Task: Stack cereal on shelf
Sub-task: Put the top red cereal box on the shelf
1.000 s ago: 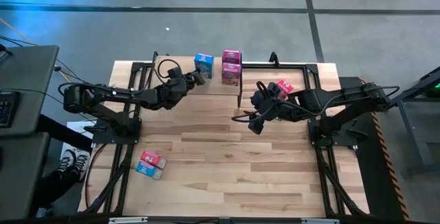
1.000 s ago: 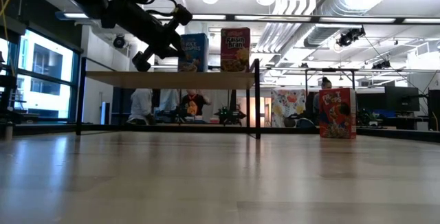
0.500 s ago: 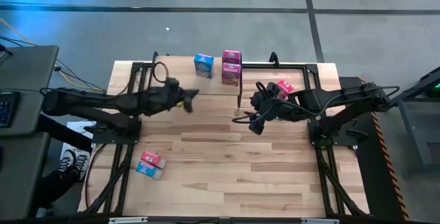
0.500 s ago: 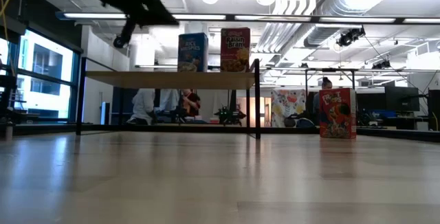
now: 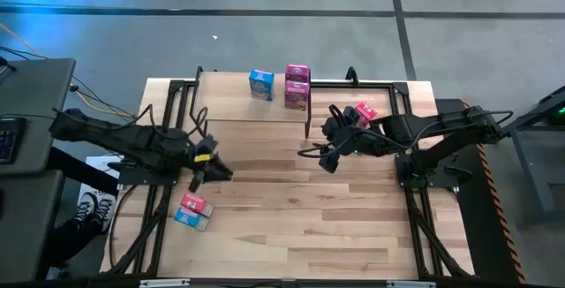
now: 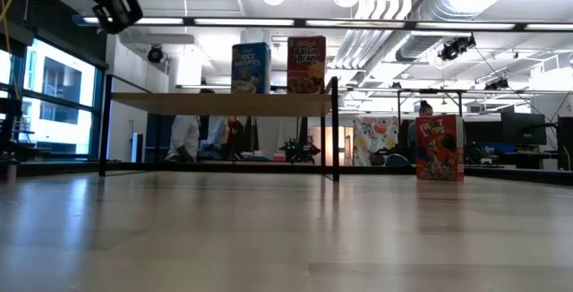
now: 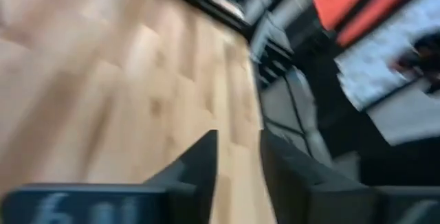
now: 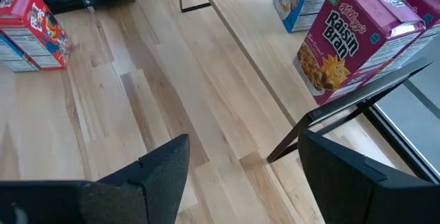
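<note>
The shelf (image 5: 238,102) stands at the table's far side. On it stand a blue cereal box (image 5: 260,83) and two pink ones (image 5: 297,96), upright on their bases (image 6: 307,64). Another pink box (image 5: 364,111) (image 6: 440,147) stands on the table right of the shelf. A pink and a blue box (image 5: 192,211) lie near the left front. My left gripper (image 5: 216,171) hovers just beyond those two, fingers a little apart (image 7: 237,162), nothing between them. My right gripper (image 5: 327,155) hangs open (image 8: 244,162) by the shelf's near right corner, empty.
The shelf's thin black legs (image 8: 323,124) stand close in front of my right gripper. Black frame rails (image 5: 159,147) run along both sides of the table. The wide middle and near part of the plank tabletop (image 5: 300,217) lies bare. People move in the room behind (image 6: 188,135).
My left gripper has drawn back from the blue box on the shelf, swinging up and toward the table's left and near edges, and has turned toward the two boxes at the left front. The blue box stays upright on the shelf.
</note>
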Robot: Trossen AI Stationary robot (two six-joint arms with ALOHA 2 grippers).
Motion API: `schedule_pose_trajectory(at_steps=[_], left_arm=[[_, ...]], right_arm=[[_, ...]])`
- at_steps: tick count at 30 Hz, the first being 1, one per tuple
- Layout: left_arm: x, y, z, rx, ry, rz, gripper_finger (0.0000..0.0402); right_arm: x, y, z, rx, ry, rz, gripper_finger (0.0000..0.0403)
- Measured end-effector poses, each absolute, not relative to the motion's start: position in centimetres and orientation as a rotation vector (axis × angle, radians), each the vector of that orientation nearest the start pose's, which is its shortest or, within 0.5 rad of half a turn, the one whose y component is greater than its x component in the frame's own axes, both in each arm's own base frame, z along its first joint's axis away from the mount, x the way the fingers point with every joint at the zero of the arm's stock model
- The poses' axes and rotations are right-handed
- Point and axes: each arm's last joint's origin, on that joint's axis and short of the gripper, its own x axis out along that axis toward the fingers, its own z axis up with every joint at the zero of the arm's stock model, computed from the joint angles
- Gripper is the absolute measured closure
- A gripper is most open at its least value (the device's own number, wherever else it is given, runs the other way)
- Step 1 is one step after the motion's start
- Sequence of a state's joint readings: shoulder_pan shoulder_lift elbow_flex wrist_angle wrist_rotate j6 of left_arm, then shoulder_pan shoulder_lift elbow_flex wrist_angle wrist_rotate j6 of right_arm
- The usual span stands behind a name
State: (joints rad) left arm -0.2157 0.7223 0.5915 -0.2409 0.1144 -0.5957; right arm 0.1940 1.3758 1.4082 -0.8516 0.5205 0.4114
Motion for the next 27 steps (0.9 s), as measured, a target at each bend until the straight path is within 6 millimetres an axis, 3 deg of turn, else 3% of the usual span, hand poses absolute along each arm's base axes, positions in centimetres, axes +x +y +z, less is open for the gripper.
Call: schedule_pose_trajectory(at_steps=[6, 9, 11, 15, 19, 24, 27], left_arm=[[15.6, -4.9, 27.0, -0.597, 0.521, -0.355, 0.0191], [15.5, -5.1, 27.1, -0.569, 0.522, -0.388, 0.0162], [15.5, -5.1, 27.1, -0.544, 0.517, -0.396, 0.0153], [15.5, -5.0, 27.1, -0.498, 0.501, -0.388, 0.015], [15.6, -4.9, 27.0, -0.494, 0.491, -0.356, 0.0149], [15.6, -4.9, 27.1, -0.493, 0.488, -0.35, 0.0149], [15.6, -4.8, 27.1, -0.5, 0.485, -0.332, 0.0149]], right_arm=[[27.3, 3.7, 36.3, 0.135, 0.68, -0.478, 0.0144], [27.3, 3.4, 36.2, 0.158, 0.677, -0.51, 0.0144], [27.0, 2.6, 35.9, 0.27, 0.668, -0.625, 0.0144], [25.0, -0.8, 34.5, 0.463, 0.873, -0.821, 0.0143], [23.0, -4.9, 33.9, 0.452, 1.082, -0.921, 0.0143], [21.7, -9.7, 33.6, 0.463, 1.17, -0.874, 0.0143], [20.7, -11.8, 31.8, 0.511, 1.23, -0.853, 0.0143]])
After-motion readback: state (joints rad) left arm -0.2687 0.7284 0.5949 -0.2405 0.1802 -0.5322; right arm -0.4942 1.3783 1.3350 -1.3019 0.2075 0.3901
